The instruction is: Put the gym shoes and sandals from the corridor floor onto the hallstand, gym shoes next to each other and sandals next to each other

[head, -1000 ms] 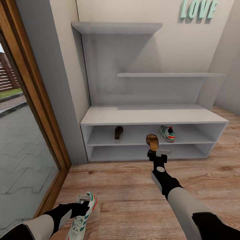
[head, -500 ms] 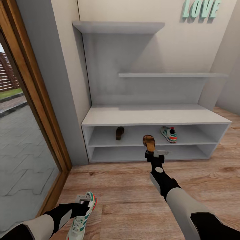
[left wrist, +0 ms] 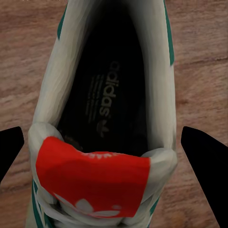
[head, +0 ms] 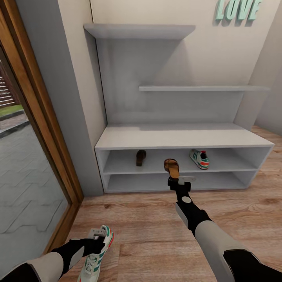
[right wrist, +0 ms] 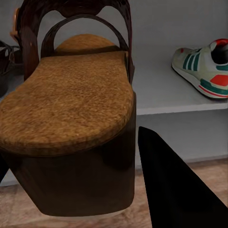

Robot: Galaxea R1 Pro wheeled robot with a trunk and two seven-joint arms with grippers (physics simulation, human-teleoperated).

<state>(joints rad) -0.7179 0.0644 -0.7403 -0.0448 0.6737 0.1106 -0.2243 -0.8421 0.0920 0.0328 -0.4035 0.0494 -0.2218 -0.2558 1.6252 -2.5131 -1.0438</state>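
Note:
My right gripper (head: 177, 179) is shut on the heel of a brown sandal (head: 171, 166) (right wrist: 71, 104), held at the front edge of the hallstand's (head: 176, 137) upper low shelf; one dark finger (right wrist: 175, 190) shows beside the heel. On that shelf lie the other sandal (head: 140, 157), to the left, and a white gym shoe (head: 199, 158) (right wrist: 202, 71), to the right. Low at the left, my left gripper (head: 98, 234) is shut across the second gym shoe (head: 95, 256) (left wrist: 109, 95) over the corridor floor (head: 149, 235), its fingertips (left wrist: 204, 161) flanking the shoe's opening.
A glass door in a wooden frame (head: 39, 129) runs along the left, with a grey wall pier (head: 74, 117) between it and the hallstand. Two stepped wall shelves (head: 199, 88) rise above the broad top. Teal LOVE letters (head: 237, 9) hang on the wall.
My right gripper has carried the sandal a little to the left and closer to the upper low shelf. The left arm and its gym shoe have stayed put; the view has shifted slightly.

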